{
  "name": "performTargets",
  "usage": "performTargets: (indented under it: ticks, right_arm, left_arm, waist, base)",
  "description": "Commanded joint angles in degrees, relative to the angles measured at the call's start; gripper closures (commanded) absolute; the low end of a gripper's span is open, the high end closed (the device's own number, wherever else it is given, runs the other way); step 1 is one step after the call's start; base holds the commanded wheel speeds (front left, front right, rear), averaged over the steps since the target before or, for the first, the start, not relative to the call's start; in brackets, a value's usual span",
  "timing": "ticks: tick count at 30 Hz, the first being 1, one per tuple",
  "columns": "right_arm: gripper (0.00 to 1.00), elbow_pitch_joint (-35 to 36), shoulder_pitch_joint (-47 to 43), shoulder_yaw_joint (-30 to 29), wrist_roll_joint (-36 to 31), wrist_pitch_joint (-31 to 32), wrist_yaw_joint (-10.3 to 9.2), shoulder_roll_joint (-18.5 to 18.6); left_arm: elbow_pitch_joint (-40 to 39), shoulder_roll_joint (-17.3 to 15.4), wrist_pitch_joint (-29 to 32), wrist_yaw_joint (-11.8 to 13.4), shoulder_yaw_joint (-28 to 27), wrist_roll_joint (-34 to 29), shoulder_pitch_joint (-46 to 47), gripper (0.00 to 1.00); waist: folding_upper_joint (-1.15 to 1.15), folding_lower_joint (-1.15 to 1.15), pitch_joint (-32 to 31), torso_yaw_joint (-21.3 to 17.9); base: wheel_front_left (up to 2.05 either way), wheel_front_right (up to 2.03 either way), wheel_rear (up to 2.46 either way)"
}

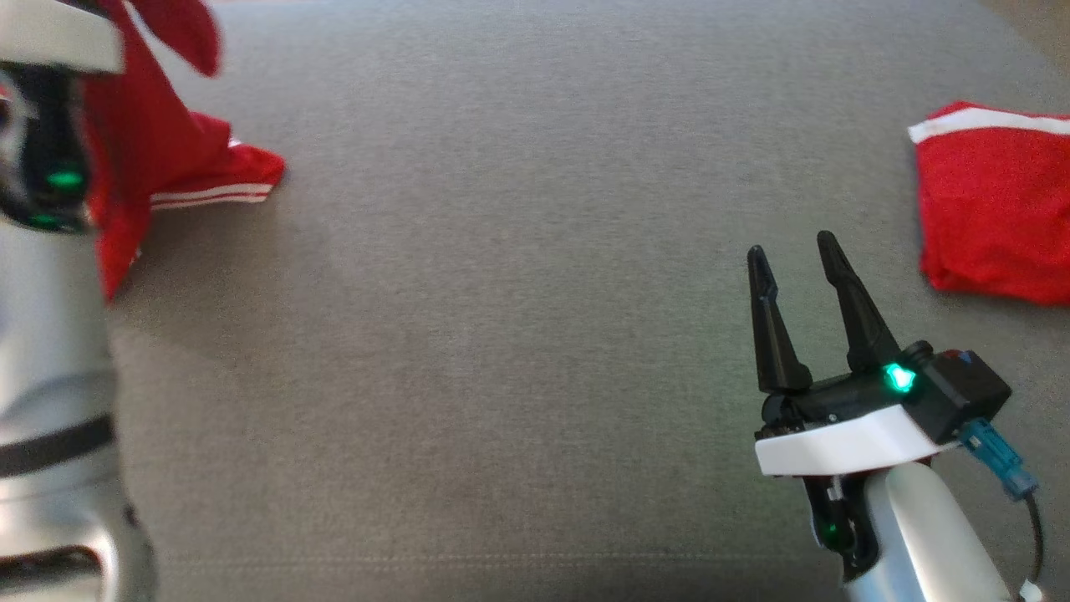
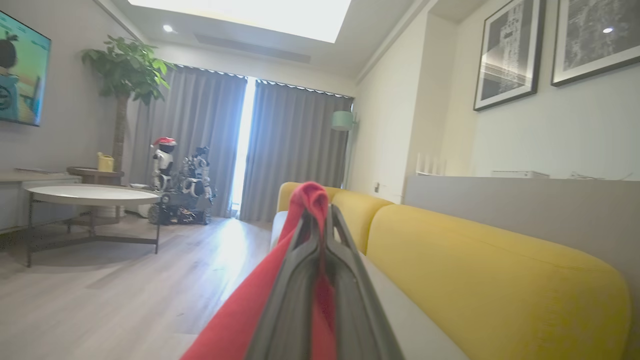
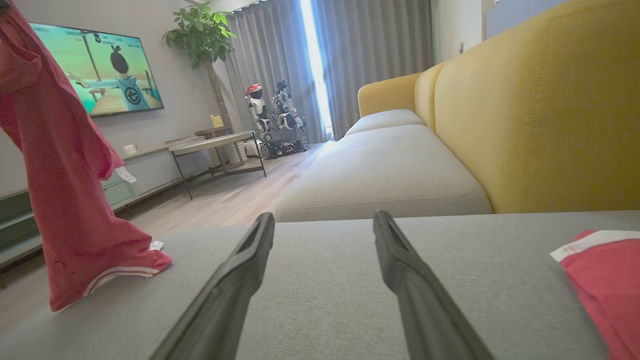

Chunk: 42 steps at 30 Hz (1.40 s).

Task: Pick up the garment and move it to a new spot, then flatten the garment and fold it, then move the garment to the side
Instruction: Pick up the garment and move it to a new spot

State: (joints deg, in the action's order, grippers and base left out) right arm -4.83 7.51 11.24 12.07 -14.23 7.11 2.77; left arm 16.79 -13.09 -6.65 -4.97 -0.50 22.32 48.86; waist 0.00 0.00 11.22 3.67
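The first step looks to be in hand, the pick-up and carry to a new spot: the left gripper (image 2: pixel 320 220) has its two dark fingers pressed together on a fold of the red garment (image 1: pixel 167 150), and a tuft of cloth stands up past the fingertips in the left wrist view. The garment hangs from that pinch in a long drape at the left of the head view, and its white-striped hem rests on the grey seat cushion (image 1: pixel 518 293) near the left edge, so it is lifted but not wholly clear of the sofa. The right gripper (image 1: pixel 792 251) hovers low over the cushion at the lower right with its fingers spread wide and nothing between them. A second red garment (image 1: pixel 995 209) with a white band lies bunched at the far right, well apart from the hanging one, on the grey cushion. The next move, as I judge it, calls for carrying the cloth over the bare middle of the cushion, high enough that the hem does not drag or snag, then lowering it so the free right gripper can take an edge and help spread it flat
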Motion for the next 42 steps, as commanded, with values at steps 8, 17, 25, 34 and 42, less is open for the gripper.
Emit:
performTargets:
  ticks: [8,17,25,34,42]
  right_arm:
    - [0.00,3.4,1.6,-0.8,0.9,-0.7,0.37,0.1]
    - [0.00,6.1,3.0,-3.3,3.1,-0.8,0.37,0.1]
    - [0.00,7.2,3.6,-4.3,4.5,-0.8,0.37,0.1]
    - [0.00,6.7,3.5,-5.1,3.8,-0.8,0.37,0.1]
    - [0.00,5.0,2.1,-5.0,1.9,-0.8,0.37,0.1]
  left_arm:
    - [-9.4,7.5,2.6,1.2,8.5,0.1,-1.6,1.00]
    - [-5.2,10.2,-2.2,8.3,28.8,6.8,-4.8,1.00]
    - [5.4,10.2,-5.2,10.8,46.4,14.1,-2.8,0.00]
    - [7.6,10.0,-8.2,12.5,43.5,17.7,-0.9,0.00]
    - [1.7,5.5,-8.3,12.3,31.3,15.0,-7.5,0.00]
  waist:
    - [0.00,0.00,1.1,-7.0]
    - [0.00,0.00,4.0,-15.0]
    - [0.00,0.00,6.5,-16.9]
    - [0.00,0.00,3.7,-10.4]
    - [0.00,0.00,-0.3,-3.7]
  base:
    - [0.00,0.00,0.00]
    - [0.00,0.00,0.00]
    - [0.00,0.00,0.00]
    - [0.00,0.00,0.00]
    - [0.00,0.00,0.00]
